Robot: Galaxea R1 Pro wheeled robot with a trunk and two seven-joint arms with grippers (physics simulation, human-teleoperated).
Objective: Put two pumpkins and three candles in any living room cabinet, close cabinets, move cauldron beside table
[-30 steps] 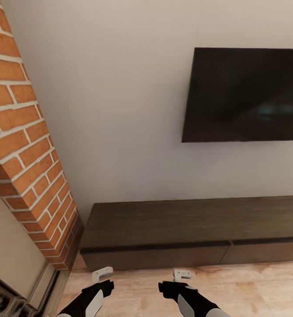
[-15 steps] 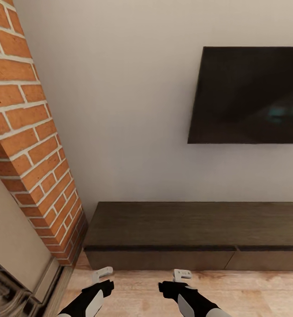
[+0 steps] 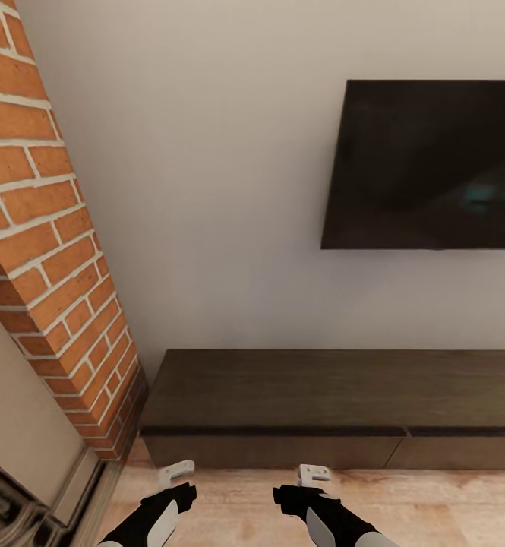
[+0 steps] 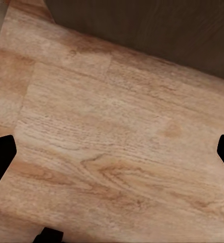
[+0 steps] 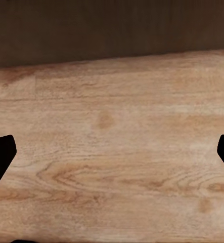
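The cabinet, a long low dark brown wall unit, runs along the white wall ahead, and its drawer fronts sit flush. Its dark front also crosses the left wrist view and the right wrist view. My left gripper hangs open over the wooden floor just short of the cabinet, with nothing between its fingers. My right gripper is open beside it, also with nothing in it. The pumpkins, candles, cauldron and table are out of view.
A red brick fireplace column juts out at the left, close to the cabinet's left end. A black TV screen hangs on the wall above the cabinet. Light wood floor lies between me and the unit.
The whole view has shifted a little, with the cabinet now lower and the TV further right, so the camera has moved. Both arms keep the same pose.
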